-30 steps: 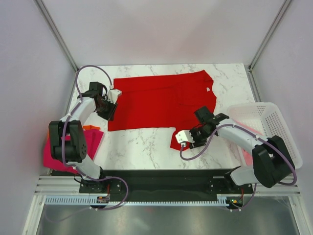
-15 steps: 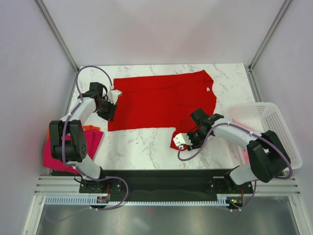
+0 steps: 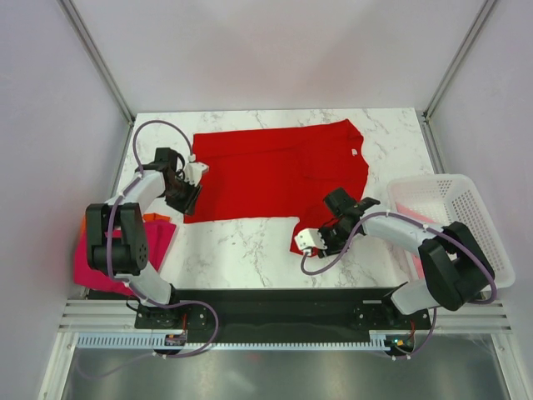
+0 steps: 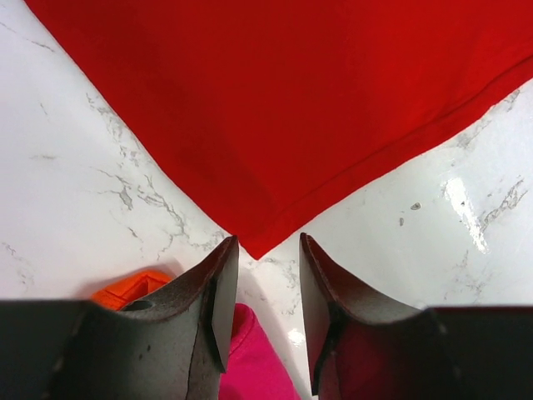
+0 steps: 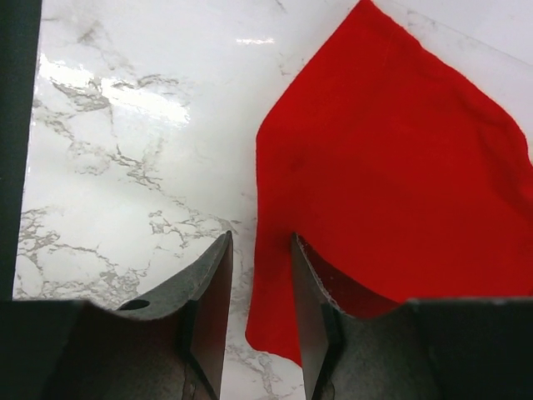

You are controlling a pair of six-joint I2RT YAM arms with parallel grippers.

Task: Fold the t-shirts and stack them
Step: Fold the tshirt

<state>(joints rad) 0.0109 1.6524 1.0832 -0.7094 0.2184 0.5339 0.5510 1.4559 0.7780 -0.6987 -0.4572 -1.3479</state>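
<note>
The bright red cotton t-shirt (image 3: 275, 171) lies spread flat on the white marble worktop (image 3: 241, 250). Its white neck label is at the far right, and one sleeve projects toward the near edge. Compared with one second ago, the shirt has not shifted.

Left gripper (image 4: 266, 242): over the last second it has moved a little toward the near edge, along the shirt's left side. It now sits at the shirt's near-left corner. The jaws stand slightly apart and the corner's tip lies just beyond the gap, unclamped.

Right gripper (image 5: 258, 242): it has barely moved sideways and is still at the projecting sleeve. The jaws are parted by a narrow gap with nothing clamped. The sleeve's left edge runs into that gap, and red cloth covers the area over the right finger.

A magenta t-shirt (image 3: 92, 267) and an orange t-shirt (image 3: 154, 219) lie at the worktop's near-left edge, just beside the left arm. Both positions are unchanged.

The white perforated plastic basket (image 3: 454, 217) stands at the right edge, as before.
</note>
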